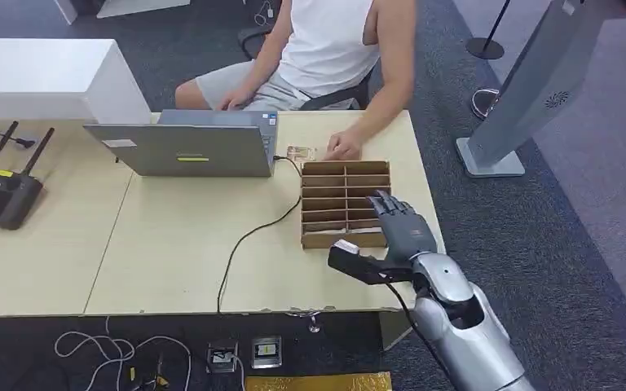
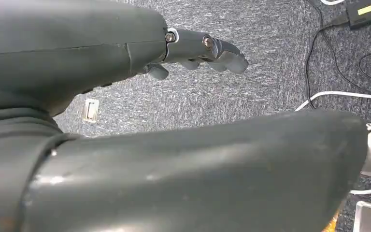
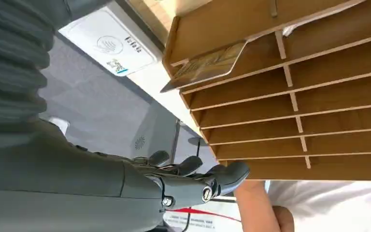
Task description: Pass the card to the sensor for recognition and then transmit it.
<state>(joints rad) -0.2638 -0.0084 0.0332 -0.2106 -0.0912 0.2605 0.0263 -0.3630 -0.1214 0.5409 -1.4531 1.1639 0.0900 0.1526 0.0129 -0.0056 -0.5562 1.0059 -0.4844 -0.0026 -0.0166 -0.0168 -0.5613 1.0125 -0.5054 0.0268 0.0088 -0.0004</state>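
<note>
The right hand [image 1: 398,232] is hovering in the lower right of the head view, over the near right corner of the wooden divided tray [image 1: 346,169]; its fingers are lying spread and extended with the thumb pointing toward the left of the frame, and it is holding nothing. In the right wrist view the same fingers [image 3: 222,175] are sitting low in the picture, apart from one another and clear of the tray's slats. The card [image 3: 204,66] is showing in that wrist view as a thin tan rectangle leaning tilted in a compartment at one end of the tray, near the white sensor pad [image 3: 107,46] that is lying on the table edge in the upper left of that picture. The left hand [image 2: 193,48] is hanging above grey carpet and cables, fingers loosely extended, nothing in it. A person is sitting at the far side of the table, at the top centre of the head view, resting a hand [image 1: 342,147] on the tabletop just beyond the tray, beside a laptop [image 1: 183,145]; a black router [image 1: 0,191] is standing at the left edge. Judging from this, the task is barely under way: the card is not yet being gripped, so picking it out, presenting it to the sensor and handing it across are all left to do.
</note>
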